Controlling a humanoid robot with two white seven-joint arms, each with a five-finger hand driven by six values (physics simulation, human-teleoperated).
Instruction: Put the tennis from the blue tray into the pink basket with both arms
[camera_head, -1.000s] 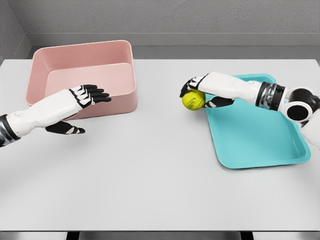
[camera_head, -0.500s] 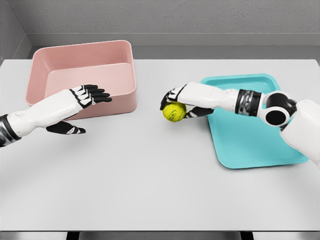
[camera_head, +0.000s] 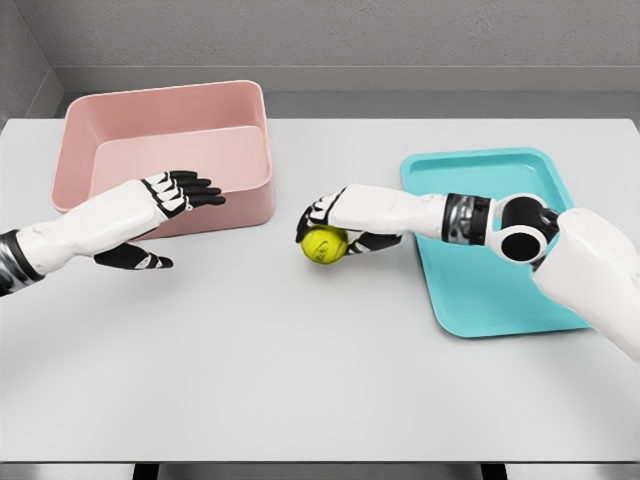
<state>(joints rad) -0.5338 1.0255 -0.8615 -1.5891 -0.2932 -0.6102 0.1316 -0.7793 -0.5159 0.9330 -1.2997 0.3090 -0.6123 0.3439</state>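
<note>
My right hand (camera_head: 325, 230) is shut on the yellow-green tennis ball (camera_head: 325, 245), held just over the white table near its middle, left of the blue tray (camera_head: 505, 285). The right arm stretches across the tray's left side. The pink basket (camera_head: 170, 150) stands at the back left with its inside bare. My left hand (camera_head: 165, 215) hovers open in front of the basket's front wall, fingers pointing right, thumb spread below, holding nothing. A wide gap separates the two hands.
The white table (camera_head: 300, 370) spans the view, its front edge near the bottom. A grey wall runs behind the table.
My right hand has carried the ball leftward off the blue tray to the table's middle. The left hand has barely shifted.
</note>
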